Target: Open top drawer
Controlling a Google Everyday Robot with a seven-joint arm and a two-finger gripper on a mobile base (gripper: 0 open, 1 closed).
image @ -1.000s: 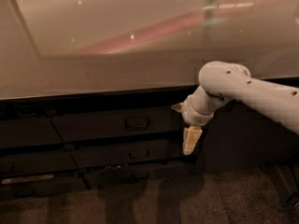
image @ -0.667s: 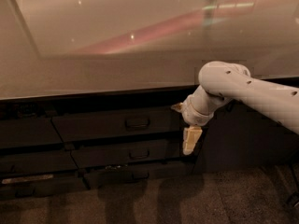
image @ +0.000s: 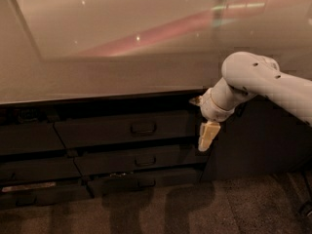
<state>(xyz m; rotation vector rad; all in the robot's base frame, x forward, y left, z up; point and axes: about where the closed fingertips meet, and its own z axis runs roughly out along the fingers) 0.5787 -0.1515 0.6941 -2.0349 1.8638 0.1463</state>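
The top drawer (image: 97,133) is a wide dark grey front just under the counter edge, with a small dark loop handle (image: 143,128) at its centre. Its front sits about flush with the fronts beside it. My gripper (image: 207,136) hangs pointing down from the white arm (image: 253,79), at the right end of the top drawer's front, level with its lower edge. It is well to the right of the handle and holds nothing that I can see.
A pale glossy countertop (image: 122,67) overhangs the drawers. A second drawer (image: 141,161) and a lower one (image: 122,182) lie beneath, plain dark fronts (image: 29,138) to the left, a dark cabinet panel (image: 258,140) to the right, carpet floor (image: 170,208) in front.
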